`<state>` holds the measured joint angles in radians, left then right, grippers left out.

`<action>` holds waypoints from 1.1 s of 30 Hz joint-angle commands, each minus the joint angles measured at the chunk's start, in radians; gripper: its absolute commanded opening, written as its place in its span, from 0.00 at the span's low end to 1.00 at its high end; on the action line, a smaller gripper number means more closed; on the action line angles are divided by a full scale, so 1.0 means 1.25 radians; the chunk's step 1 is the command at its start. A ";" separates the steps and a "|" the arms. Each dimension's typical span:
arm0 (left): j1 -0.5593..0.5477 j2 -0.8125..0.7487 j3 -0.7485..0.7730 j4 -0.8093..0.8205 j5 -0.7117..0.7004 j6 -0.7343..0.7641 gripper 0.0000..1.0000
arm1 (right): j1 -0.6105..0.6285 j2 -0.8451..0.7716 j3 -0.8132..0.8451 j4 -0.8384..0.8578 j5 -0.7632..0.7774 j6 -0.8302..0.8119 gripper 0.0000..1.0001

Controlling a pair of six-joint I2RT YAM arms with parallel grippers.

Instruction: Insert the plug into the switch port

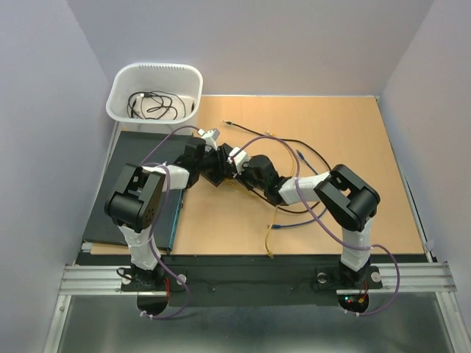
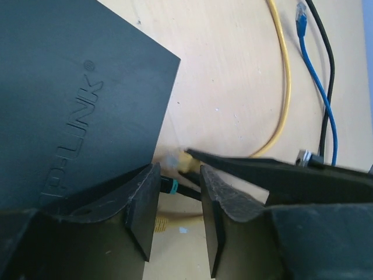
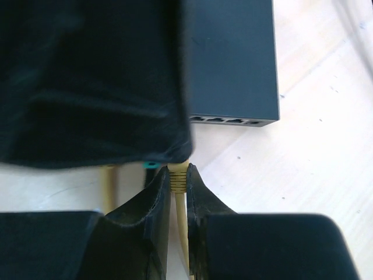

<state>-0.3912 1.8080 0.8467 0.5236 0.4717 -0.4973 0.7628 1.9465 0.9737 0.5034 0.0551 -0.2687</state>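
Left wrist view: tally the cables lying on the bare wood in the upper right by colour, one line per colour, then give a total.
Yellow cable: 1
Blue cable: 1
Black cable: 1
Total: 3

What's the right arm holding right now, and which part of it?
The yellow cable, pinched between the right fingers at the boot just behind its plug, near the switch.
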 commanded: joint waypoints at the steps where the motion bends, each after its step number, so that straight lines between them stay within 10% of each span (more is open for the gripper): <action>1: 0.034 -0.035 0.050 -0.143 -0.035 0.044 0.50 | 0.007 -0.056 -0.002 0.054 -0.035 0.049 0.00; 17: 0.112 -0.071 0.136 -0.067 -0.026 0.081 0.64 | 0.005 -0.048 0.014 -0.026 0.031 0.062 0.01; 33: 0.158 0.189 0.377 -0.258 -0.198 0.163 0.65 | -0.024 -0.120 0.044 -0.115 0.042 0.082 0.01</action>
<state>-0.1947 2.0010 1.2320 0.2829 0.2817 -0.3340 0.7441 1.8549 0.9920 0.3679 0.0826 -0.1772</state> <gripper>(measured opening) 0.648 0.159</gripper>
